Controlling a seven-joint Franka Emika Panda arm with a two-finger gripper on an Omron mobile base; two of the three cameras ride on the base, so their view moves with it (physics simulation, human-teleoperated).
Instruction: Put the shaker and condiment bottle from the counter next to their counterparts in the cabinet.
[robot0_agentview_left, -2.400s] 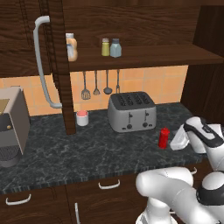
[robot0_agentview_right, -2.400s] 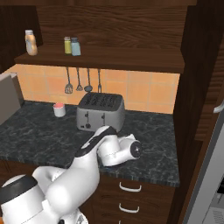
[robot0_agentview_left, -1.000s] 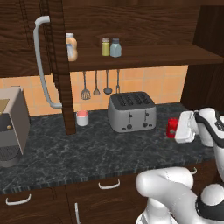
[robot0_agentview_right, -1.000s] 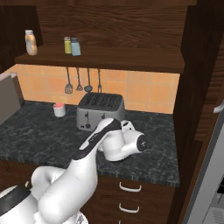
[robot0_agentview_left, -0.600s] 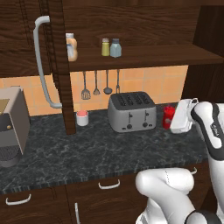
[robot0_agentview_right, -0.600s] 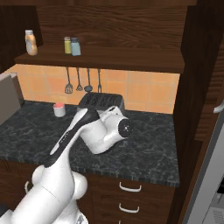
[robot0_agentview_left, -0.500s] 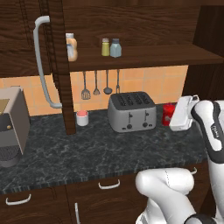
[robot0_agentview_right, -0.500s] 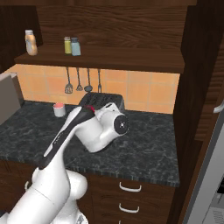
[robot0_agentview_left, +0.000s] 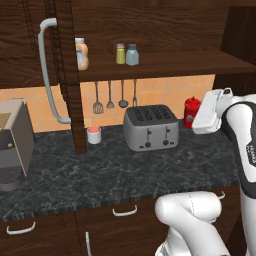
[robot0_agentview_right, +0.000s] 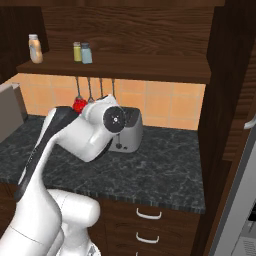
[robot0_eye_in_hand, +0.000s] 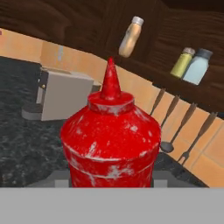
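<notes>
Bottle in transit: hazards and coverage

Item: red bottle (robot0_eye_in_hand: 110, 144), carried in the gripper (robot0_agentview_left: 196, 116) above the surface (robot0_agentview_left: 100, 170), right of the toaster (robot0_agentview_left: 150, 127) and below the cabinet shelf (robot0_agentview_left: 165, 67). Jaws are narrowed onto the bottle's lower body; contact itself lies below the hand view's edge.

Shelf stock: grey-blue shaker (robot0_agentview_left: 132, 54) touching or just beside the olive shaker (robot0_agentview_left: 120, 53); tan bottle (robot0_agentview_left: 81, 54) well left, near the open door (robot0_agentview_left: 65, 75).

Hazards, judged:
- Nozzle or wrist striking the shelf's front edge on the rise.
- Sweep leftward toppling the two shakers, which stand between gripper and tan bottle.
- Low grip letting the bottle tip.

Coverage: the hand view gives the nozzle's tilt against the shelf; the left base view gives height above the surface; the right base view has the arm (robot0_agentview_right: 75, 130) covering most of the bottle.
</notes>
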